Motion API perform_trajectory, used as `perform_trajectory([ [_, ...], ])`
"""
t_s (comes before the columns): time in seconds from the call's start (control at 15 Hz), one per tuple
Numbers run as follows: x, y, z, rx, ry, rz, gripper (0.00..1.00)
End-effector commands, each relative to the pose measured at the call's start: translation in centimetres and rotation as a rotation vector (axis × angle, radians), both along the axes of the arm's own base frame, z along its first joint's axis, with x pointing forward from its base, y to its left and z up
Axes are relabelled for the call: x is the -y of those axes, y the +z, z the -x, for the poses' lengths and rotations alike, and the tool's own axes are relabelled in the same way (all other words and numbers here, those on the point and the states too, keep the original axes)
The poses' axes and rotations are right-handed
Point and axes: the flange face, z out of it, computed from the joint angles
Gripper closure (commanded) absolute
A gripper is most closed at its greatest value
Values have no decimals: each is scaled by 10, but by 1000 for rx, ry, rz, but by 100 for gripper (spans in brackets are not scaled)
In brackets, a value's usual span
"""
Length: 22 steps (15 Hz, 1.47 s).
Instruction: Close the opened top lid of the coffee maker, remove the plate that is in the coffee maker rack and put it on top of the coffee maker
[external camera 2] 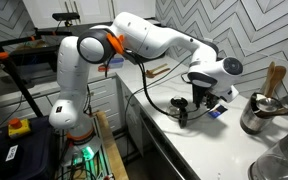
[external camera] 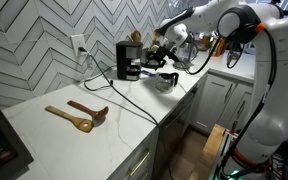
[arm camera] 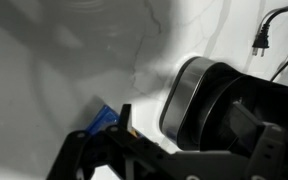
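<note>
The black coffee maker (external camera: 129,62) stands at the back of the white counter by the tiled wall. In the wrist view it fills the right side (arm camera: 224,100), with a grey curved rim on its near edge and a round dark opening. I cannot tell if the top lid is up or down. The plate is not clearly visible in any view. My gripper (external camera: 163,52) hovers close beside the machine's front. It also shows in an exterior view (external camera 2: 197,100). In the wrist view the gripper (arm camera: 196,128) has its fingers spread wide and holds nothing.
A glass carafe (external camera: 166,80) sits on the counter in front of the machine. Two wooden spoons (external camera: 79,115) lie nearer the camera. A steel pot (external camera 2: 259,115) and wooden utensils (external camera 2: 274,80) stand at one end. The power cord (arm camera: 262,40) and a blue item (arm camera: 102,120) are nearby.
</note>
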Motion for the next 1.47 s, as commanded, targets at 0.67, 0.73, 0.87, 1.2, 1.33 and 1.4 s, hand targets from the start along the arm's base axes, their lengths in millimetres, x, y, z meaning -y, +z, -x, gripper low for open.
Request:
perform_trajectory([
  [0.67,-7,-16,-18,89,129,33,0],
  [0.73,-8,-18,-20,100,139,35,0],
  [0.87,-9,-18,-24,130,155,43,10],
  [1.2,-9,-22,-32,214,106,35,5],
  [1.33,-9,-24,-35,241,77,23,10],
  [1.4,-9,-26,-36,252,65,11,31],
])
